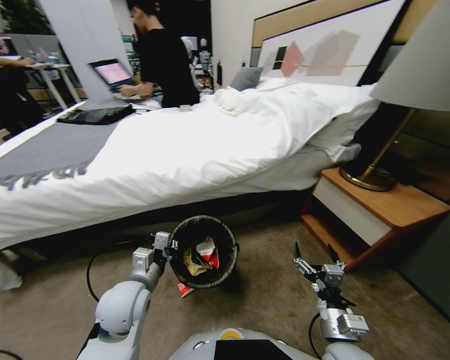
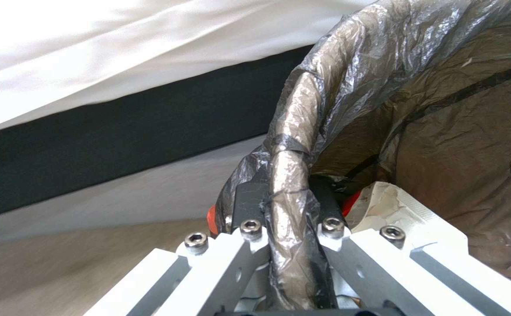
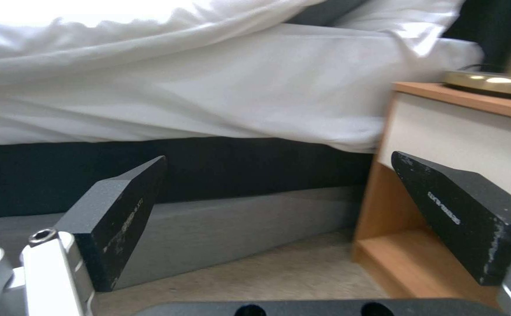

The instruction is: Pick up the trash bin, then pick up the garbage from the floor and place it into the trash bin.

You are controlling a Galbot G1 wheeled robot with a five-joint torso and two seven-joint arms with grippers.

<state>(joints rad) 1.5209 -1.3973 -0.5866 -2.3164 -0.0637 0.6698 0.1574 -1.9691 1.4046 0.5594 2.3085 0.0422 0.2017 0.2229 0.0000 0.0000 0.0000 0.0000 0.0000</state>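
Head view: left gripper (image 1: 171, 246) has its jaws clamped on the near-left rim of the trash bin (image 1: 203, 251), which hangs tilted with its mouth facing the camera, in front of the bed (image 1: 185, 150) edge and above the carpet floor (image 1: 265, 305). Inside the bin: a yellow wrapper (image 1: 192, 263) and a red-and-white wrapper (image 1: 208, 251). One more red-and-white piece (image 1: 185, 289) lies on the floor just below the bin, partly hidden by it. Right gripper (image 1: 315, 262) hovers to the right of the bin, well apart from it, jaws spread wide, holding nothing; nightstand (image 1: 380, 210) with a lamp (image 1: 415, 100) further right. Left wrist view: the two dark pads (image 2: 250, 197) pinch the bag-wrapped rim (image 2: 290, 184) from both sides, rim seated deep between the jaws; the bin bag (image 2: 443, 131) opens beyond, a whitish carton piece (image 2: 396, 202) just inside. Right wrist view: both black fingers (image 3: 121, 215) wide apart, nothing between them, facing the bed base and the nightstand shelf. Judgement: bin is picked up, some garbage is in, and the floor piece under the bin looks like the one left. To do this well: keep the left grip firm since the bag is slippery, keep the bin mouth up enough that the contents stay in, shift the bin aside so the right arm can reach, bring the right jaws straight down over the piece, close flat against the carpet.
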